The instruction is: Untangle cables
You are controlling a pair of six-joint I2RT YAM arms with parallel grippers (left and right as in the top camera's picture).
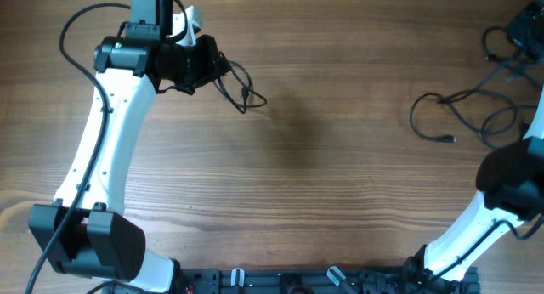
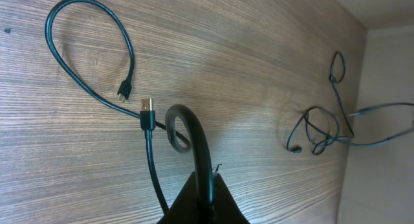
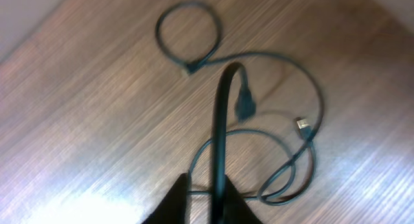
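— Where are the cables (image 1: 415, 115)?
— In two lots on the wooden table (image 1: 323, 183). A loose tangle lies toward the upper right of the overhead frame, above the white right arm (image 1: 476, 217). A smaller loop (image 1: 242, 92) trails from the left gripper (image 1: 206, 66) in the upper left.
— Is the left gripper (image 2: 201, 180) holding anything?
— Yes. In its wrist view the fingers (image 2: 194, 208) are pressed together into one dark wedge at bottom centre. They pinch a black cord (image 2: 194, 130) that arches up out of them. Just left of it, a USB plug (image 2: 147, 107) and a small plug (image 2: 125, 90) lie near each other. The small plug ends a wide loop in the upper left.
— And the right gripper (image 3: 213, 185)?
— That view is blurred. A dark cord (image 3: 223, 107) rises from the fingers at the bottom, over cables lying on the table. I cannot tell whether the fingers pinch it.
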